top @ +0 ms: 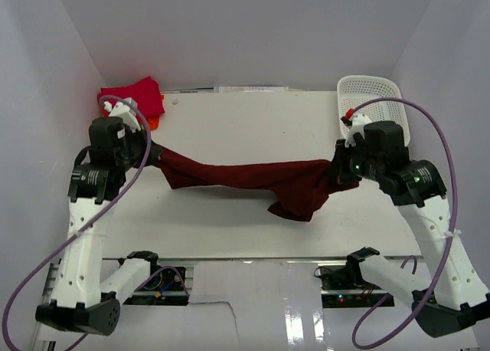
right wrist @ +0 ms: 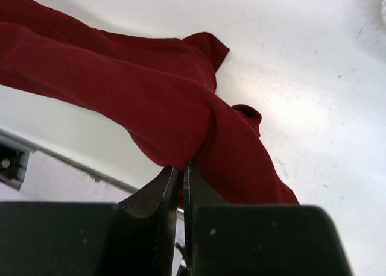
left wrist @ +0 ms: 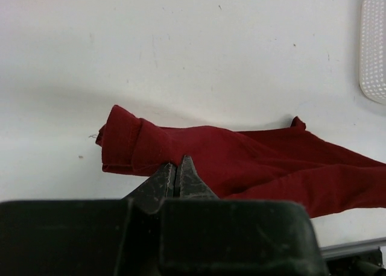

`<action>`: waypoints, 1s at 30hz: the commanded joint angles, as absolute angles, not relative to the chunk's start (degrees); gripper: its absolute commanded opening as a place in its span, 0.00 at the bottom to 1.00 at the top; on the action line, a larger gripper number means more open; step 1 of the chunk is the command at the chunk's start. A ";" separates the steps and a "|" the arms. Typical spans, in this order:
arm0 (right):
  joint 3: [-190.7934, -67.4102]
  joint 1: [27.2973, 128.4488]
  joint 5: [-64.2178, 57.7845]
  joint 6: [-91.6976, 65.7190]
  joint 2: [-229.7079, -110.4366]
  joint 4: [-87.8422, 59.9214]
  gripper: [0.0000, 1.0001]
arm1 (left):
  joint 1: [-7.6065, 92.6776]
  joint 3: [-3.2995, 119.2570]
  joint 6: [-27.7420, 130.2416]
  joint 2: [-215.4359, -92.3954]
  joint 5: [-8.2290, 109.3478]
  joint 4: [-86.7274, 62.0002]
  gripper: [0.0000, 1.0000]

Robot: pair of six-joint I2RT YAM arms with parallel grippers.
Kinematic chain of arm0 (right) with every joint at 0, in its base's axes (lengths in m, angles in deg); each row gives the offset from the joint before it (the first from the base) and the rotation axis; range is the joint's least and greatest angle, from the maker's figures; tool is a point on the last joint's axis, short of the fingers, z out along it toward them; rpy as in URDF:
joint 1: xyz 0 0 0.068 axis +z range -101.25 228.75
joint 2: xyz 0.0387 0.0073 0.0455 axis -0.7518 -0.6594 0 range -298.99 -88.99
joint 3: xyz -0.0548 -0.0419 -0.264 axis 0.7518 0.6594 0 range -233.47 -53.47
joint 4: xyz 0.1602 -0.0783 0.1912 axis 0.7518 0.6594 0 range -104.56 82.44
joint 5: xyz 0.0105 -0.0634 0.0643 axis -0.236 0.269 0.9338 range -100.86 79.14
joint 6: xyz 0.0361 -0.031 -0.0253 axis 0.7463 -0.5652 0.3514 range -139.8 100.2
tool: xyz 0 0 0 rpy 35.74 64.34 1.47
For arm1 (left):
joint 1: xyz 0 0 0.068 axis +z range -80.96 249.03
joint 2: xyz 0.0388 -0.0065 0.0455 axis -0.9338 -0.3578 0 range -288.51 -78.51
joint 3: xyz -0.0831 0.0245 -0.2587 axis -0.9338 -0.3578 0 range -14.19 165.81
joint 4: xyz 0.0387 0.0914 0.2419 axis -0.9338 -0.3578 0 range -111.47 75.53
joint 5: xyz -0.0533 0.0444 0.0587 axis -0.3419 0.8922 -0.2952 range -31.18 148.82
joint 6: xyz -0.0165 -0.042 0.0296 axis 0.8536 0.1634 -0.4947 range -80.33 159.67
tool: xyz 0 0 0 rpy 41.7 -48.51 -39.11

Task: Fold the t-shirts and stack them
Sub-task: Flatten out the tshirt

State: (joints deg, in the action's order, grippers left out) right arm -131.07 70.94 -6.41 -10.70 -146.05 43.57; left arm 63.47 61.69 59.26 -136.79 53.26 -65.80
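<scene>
The dark maroon t-shirt [top: 245,178] hangs stretched between my two grippers above the white table [top: 253,121], sagging to a low fold at the right of centre. My left gripper [top: 153,155] is shut on its left end; the left wrist view shows the jaws [left wrist: 177,165] pinched on the maroon cloth [left wrist: 241,161]. My right gripper [top: 341,169] is shut on the right end, and in the right wrist view the cloth [right wrist: 151,89] drapes from its fingertips [right wrist: 181,167]. A bright crimson red t-shirt [top: 134,96] lies at the far left corner, with an orange t-shirt [top: 154,123] peeking out beneath it.
A white plastic mesh basket [top: 373,98] stands at the far right corner, just behind my right arm; its edge [left wrist: 374,47] shows in the left wrist view. White walls close in the table on three sides. The near table edge has a metal rail [top: 253,260].
</scene>
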 commanded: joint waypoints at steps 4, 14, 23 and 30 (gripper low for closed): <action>-125.89 71.69 -6.71 -7.94 -138.57 46.62 0.08 | 63.76 57.36 62.52 -123.97 54.24 -69.22 0.00; -123.79 71.77 -12.78 -8.29 -135.05 42.93 0.08 | 63.85 53.49 64.01 -117.71 57.50 -68.78 0.00; -118.34 71.69 -11.47 -8.55 -146.19 33.09 0.08 | 63.76 44.45 63.58 -124.55 57.94 -55.63 0.00; -121.31 71.69 -9.54 -7.76 -164.89 25.79 0.08 | 63.76 40.83 64.45 -138.69 58.91 -42.87 0.00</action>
State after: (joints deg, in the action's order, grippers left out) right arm -118.42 71.64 -10.45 -8.17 -160.02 31.77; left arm 63.47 41.21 63.81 -135.50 57.85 -51.77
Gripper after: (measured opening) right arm 0.086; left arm 0.009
